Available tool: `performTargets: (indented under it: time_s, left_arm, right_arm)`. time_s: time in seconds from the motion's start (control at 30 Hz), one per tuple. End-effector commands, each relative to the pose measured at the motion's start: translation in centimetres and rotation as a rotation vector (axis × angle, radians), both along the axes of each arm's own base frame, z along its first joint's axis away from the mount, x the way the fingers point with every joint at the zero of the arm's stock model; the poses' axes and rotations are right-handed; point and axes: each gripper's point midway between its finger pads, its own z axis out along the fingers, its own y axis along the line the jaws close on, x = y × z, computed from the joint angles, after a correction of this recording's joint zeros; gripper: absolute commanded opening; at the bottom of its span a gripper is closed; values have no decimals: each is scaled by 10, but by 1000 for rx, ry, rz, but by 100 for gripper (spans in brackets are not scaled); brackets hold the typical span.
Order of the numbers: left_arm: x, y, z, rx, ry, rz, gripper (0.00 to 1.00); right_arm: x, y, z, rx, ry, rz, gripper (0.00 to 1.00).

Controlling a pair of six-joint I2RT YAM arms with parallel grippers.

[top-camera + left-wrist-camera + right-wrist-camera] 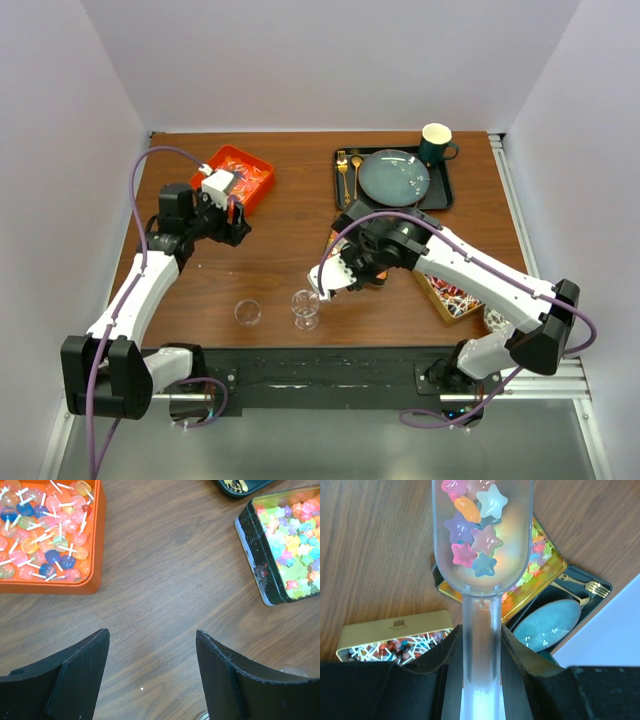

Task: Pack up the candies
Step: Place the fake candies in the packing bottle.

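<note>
Brown wood tabletop [290,230] filled the frame. Right gripper [480,647] was clamped on a clear scoop [481,612] carrying star candies [472,540] at top centre; left gripper [152,675] gaped wide, empty, at the bottom edge.

Glossy pastel star candies [465,530] lie piled in the clear scoop [480,630], others filling a black-sided tin [252,555].

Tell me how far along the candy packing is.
Early. So far: no candy is visible in the jar. In hand: the right gripper is shut on a scoop of star candies, close to that jar. Left: tipping them in; lollipops fill the orange tray, and the left gripper hangs open over the table.
</note>
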Motion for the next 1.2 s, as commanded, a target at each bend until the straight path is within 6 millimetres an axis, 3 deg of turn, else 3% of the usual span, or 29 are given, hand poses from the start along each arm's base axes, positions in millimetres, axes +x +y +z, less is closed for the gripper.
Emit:
performTargets:
  time_s: [0.0,0.37,0.87,1.0,1.17]
  left_arm:
    - [6,1,16,-21,-69,22,74]
    - [4,1,8,-27,-64,25,74]
    - [-1,1,16,-39,-93,32,75]
    - [-4,-3,20,-46,-102,7,75]
    - [-13,-23,29,-119,-106,-104,77]
  right_arm:
    - [5,-7,9,-41,-66,3,0]
    - [-2,1,14,-87,-112,1,0]
    - [-2,11,21,-170,-201,24,0]
    - [-5,13,27,-177,-221,38,0]
    - [-7,10,37,-176,-230,27,0]
